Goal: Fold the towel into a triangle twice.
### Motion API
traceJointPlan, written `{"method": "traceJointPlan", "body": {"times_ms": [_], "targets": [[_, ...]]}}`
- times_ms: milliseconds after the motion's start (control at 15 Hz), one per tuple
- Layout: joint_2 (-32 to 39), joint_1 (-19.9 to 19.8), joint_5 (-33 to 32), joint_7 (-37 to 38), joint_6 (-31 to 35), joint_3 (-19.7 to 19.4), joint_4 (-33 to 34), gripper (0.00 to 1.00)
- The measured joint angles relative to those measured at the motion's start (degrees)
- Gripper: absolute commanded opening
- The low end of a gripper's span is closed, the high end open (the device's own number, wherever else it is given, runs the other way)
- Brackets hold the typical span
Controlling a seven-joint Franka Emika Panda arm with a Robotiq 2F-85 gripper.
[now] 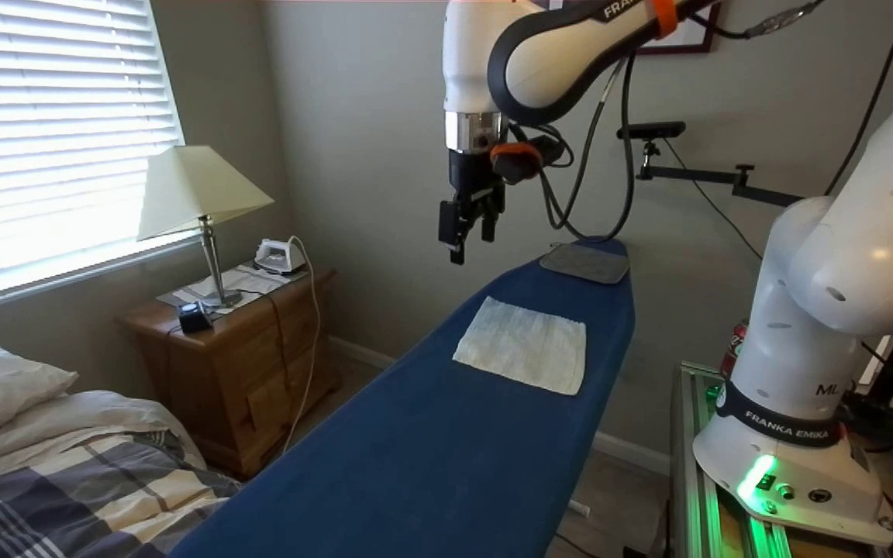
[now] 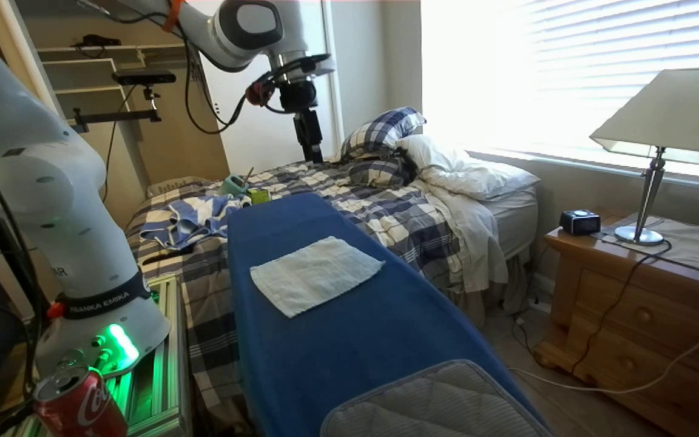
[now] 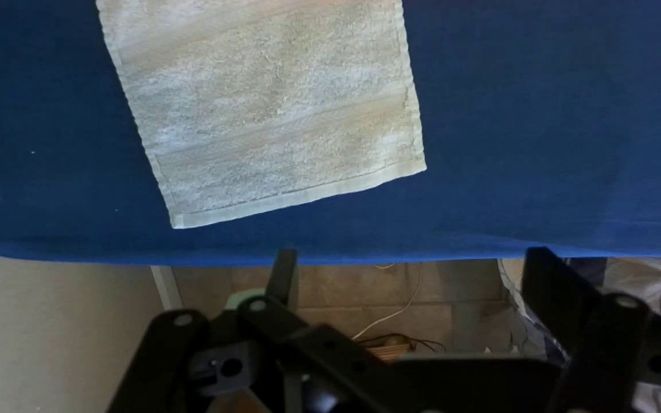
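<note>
A white towel lies flat and roughly square on the blue ironing board (image 1: 415, 473). It shows in both exterior views (image 1: 522, 345) (image 2: 316, 276) and in the wrist view (image 3: 273, 109), where its upper part is cut off by the frame. No fold shows in it. My gripper (image 1: 474, 244) points down, high above the board and apart from the towel. In the wrist view my gripper (image 3: 411, 253) is open with nothing between its fingers, and the fingertips lie past the board's long edge, beyond the towel's near hem. In an exterior view the gripper (image 2: 313, 156) appears in front of the bed.
A grey quilted pad (image 1: 586, 263) lies at the board's narrow end. A nightstand (image 1: 237, 372) with a lamp (image 1: 202, 194) and an iron (image 1: 280, 256) stands beside the board. A bed (image 2: 337, 182) is at its other end. A red can (image 2: 79, 406) stands by the robot base.
</note>
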Motion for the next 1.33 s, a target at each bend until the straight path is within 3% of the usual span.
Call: {"method": "traceJointPlan", "body": {"times_ms": [533, 1000, 1333], "targets": [[9.2, 0.3, 0.6, 14.7, 13.7, 1.5, -4.4, 1.00], [10.2, 0.2, 0.3, 15.8, 14.9, 1.5, -4.6, 1.00], [13.4, 0.2, 0.2, 17.4, 22.2, 1.2, -6.7, 1.00]]}}
